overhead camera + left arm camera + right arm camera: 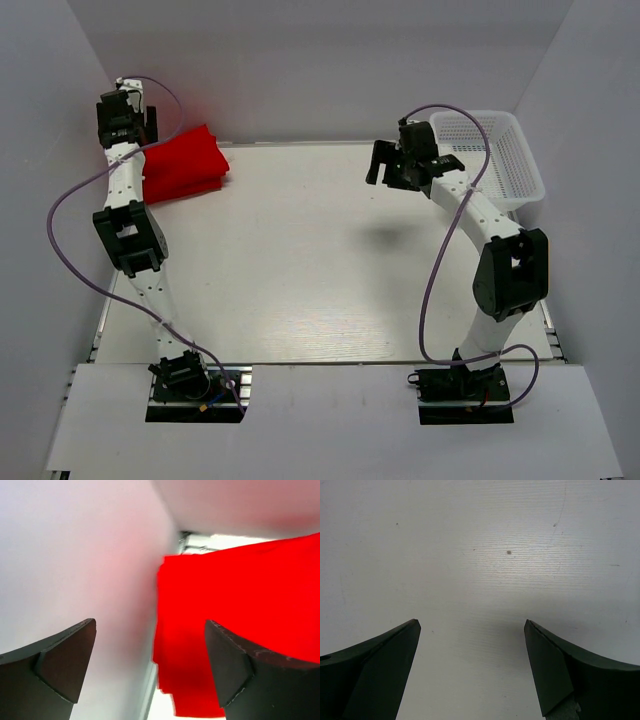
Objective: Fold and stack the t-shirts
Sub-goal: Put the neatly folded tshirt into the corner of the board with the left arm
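White tabletop [320, 270] within white walls [300, 60] bears folded bright red fabric t-shirts [183, 163] far left. Left gripper [150, 625] and right gripper [470, 622] gape wide, empty.

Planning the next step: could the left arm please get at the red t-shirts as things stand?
Probably yes: the left tool hangs open just beside the red t-shirts at the far left corner, with nothing visible between them.

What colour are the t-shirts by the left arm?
The t-shirts are plain bright red, no print; best seen in top external.
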You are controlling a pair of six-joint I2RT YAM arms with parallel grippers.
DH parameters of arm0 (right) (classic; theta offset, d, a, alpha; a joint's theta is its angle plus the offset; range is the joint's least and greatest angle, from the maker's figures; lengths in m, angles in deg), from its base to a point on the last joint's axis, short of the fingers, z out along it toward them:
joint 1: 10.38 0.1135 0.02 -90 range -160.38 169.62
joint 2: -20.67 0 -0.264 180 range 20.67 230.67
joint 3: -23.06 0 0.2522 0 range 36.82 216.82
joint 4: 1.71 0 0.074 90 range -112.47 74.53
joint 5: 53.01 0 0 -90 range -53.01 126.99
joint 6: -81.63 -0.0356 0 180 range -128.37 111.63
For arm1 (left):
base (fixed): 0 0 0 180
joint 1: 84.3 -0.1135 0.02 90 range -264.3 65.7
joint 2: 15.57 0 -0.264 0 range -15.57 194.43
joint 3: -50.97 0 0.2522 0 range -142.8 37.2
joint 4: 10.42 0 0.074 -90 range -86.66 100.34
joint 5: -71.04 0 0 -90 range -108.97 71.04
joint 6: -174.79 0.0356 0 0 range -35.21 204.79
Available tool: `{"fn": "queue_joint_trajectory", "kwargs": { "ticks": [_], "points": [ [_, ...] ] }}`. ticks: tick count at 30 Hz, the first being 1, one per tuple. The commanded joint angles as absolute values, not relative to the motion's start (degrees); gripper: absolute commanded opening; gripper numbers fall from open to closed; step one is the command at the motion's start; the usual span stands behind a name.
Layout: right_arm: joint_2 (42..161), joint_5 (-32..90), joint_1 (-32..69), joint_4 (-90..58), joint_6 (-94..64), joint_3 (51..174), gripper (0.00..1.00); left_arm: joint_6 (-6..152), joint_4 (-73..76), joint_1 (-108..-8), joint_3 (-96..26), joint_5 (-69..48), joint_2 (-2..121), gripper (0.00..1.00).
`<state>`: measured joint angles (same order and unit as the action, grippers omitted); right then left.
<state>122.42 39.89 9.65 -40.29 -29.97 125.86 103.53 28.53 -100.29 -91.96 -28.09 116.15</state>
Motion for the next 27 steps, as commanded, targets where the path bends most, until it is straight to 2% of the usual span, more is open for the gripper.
{"fn": "queue_joint_trajectory", "kwargs": {
  "ticks": [1, 7, 13, 16, 20, 25, 27],
  "points": [
    [121.9, 41.0, 10.3, -41.8, -29.6, 129.2, 0.90, 102.0, 26.5, -100.6, -92.9, -34.3, 116.1, 1.00],
    [119.7, 41.2, 10.5, -42.1, -29.1, 128.0, 0.90, 99.1, 29.9, -99.9, -93.6, -24.5, 111.4, 1.00],
    [114.4, 40.6, 10.2, -40.3, -28.8, 121.8, 0.90, 90.7, 36.8, -97.1, -88.7, -8.4, 105.6, 1.00],
    [109.7, 41.7, 10.0, -38.8, -28.2, 115.9, 0.90, 85.3, 35.4, -93.6, -81.2, -4.6, 99.0, 1.00],
    [106.2, 41.8, 10.1, -38.6, -27.3, 110.4, 0.90, 77.4, 27.4, -84.1, -58.4, -9.1, 87.1, 1.00],
    [99.0, 41.0, 10.1, -37.8, -27.8, 100.1, 0.90, 68.6, 26.2, -68.2, -38.3, -19.5, 75.8, 1.00],
    [95.0, 40.3, 10.1, -37.4, -27.7, 94.8, 0.90, 65.8, 26.9, -63.8, -33.8, -23.8, 71.1, 1.00]
  ]
}}
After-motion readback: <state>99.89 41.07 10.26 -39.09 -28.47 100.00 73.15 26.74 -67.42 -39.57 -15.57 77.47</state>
